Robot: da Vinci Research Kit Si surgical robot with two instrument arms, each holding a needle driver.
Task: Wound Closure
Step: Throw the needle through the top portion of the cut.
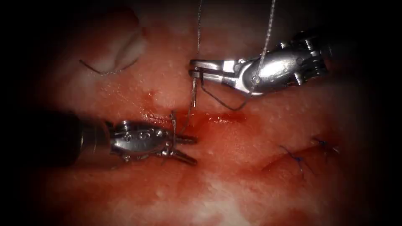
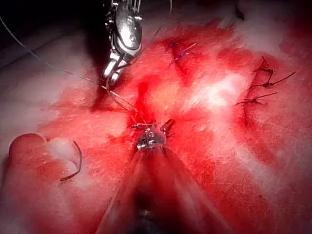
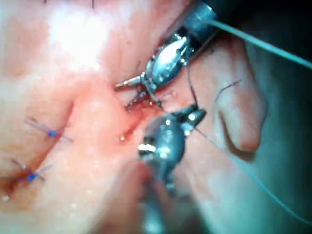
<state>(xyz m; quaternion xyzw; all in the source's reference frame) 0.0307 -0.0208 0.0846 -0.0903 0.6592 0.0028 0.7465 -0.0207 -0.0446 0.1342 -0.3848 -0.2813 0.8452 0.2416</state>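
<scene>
The cut (image 1: 217, 118) is a red slit in the middle of the tissue. My right tool (image 1: 196, 69) hovers above it, jaws shut on the thread (image 1: 193, 94), which drops from the jaws to the cut's left end. More thread rises past the tool and loops under it. At the cut's left end sits my left tool (image 1: 186, 148), jaws open and holding nothing, with thread wound around its wrist; it shows again as left tool (image 3: 127, 92). The curved needle (image 1: 108, 71) lies loose on the tissue, far to the upper left of the cut, in neither tool; it also appears as needle (image 2: 73, 163).
Two finished stitches with blue thread ends (image 1: 298, 160) close another cut at the lower right. Red fluid (image 1: 228, 138) wets the tissue around the open cut. A pale raised fold of tissue (image 1: 125, 46) lies behind the needle.
</scene>
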